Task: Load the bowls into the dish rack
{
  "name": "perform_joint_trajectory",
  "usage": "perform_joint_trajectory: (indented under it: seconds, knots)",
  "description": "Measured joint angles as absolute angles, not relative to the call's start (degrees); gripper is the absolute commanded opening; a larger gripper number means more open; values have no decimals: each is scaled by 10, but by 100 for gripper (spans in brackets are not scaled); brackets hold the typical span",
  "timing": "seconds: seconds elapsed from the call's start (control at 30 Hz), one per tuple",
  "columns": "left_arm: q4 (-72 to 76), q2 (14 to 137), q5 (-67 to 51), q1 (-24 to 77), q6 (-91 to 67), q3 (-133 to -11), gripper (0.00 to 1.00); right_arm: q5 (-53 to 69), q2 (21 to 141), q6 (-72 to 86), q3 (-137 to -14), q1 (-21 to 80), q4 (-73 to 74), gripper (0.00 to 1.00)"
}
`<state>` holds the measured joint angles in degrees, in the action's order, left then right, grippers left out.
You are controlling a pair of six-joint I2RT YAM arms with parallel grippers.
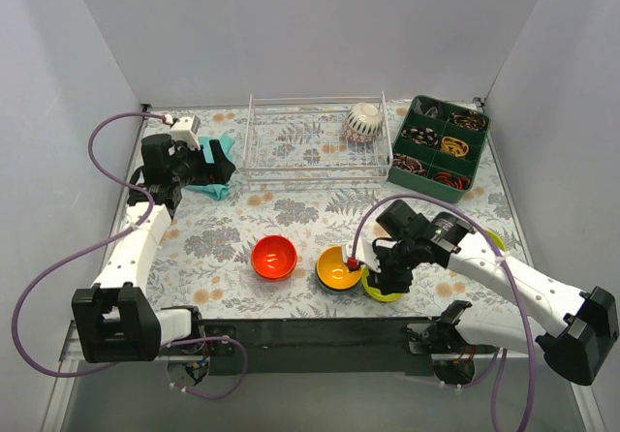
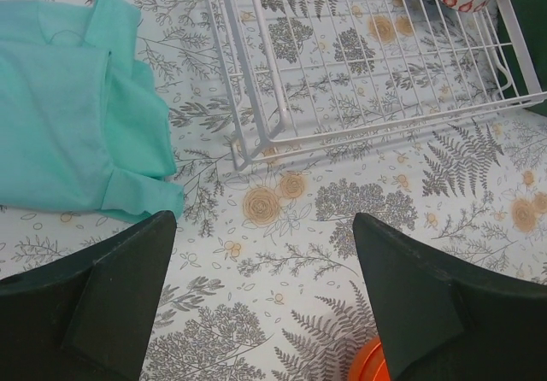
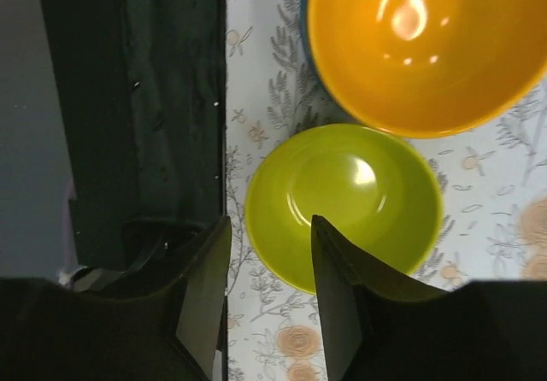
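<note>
The white wire dish rack (image 1: 315,137) stands at the back; a cream-white patterned bowl (image 1: 363,122) lies on its side in its right end. A red-orange bowl (image 1: 274,257) and an orange-yellow bowl (image 1: 339,267) sit at the front. My right gripper (image 1: 387,277) is open over a lime-green bowl (image 3: 359,193), its jaws either side of the bowl's rim (image 3: 269,304). The orange-yellow bowl (image 3: 427,48) rests on a dark blue rim. A second lime-green bowl (image 1: 496,240) peeks out behind the right arm. My left gripper (image 2: 265,296) is open and empty, left of the rack (image 2: 359,99).
A teal cloth (image 1: 215,166) lies under the left gripper, beside the rack's left end. A dark green compartment tray (image 1: 439,146) of small items stands at the back right. The black table edge (image 3: 137,99) is close beside the lime-green bowl.
</note>
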<state>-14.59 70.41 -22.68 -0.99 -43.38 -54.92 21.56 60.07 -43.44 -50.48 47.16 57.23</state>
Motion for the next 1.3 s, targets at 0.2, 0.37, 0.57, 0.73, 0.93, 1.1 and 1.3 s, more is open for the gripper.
perform_joint_trajectory:
  seconds: [0.2,0.37,0.57,0.73,0.93,1.1,1.3]
  knots:
    - [-158,685,-214,-10,-423,-531,86,211,611,-373,-469,497,581,51]
    - [-167,671,-203,-10,-415,-525,86,185,639,-331,-448,510,567,49]
    - [-169,650,-201,-11,-414,-509,86,147,647,-300,-432,531,546,47]
    - [-168,647,-201,-17,-418,-502,86,116,659,-276,-421,542,525,41]
    - [-167,646,-204,-22,-425,-501,86,87,677,-256,-414,559,512,13]
    - [-168,631,-204,-25,-429,-491,86,65,659,-259,-415,563,514,1]
    - [-167,628,-219,-25,-431,-491,85,34,651,-277,-469,563,601,1]
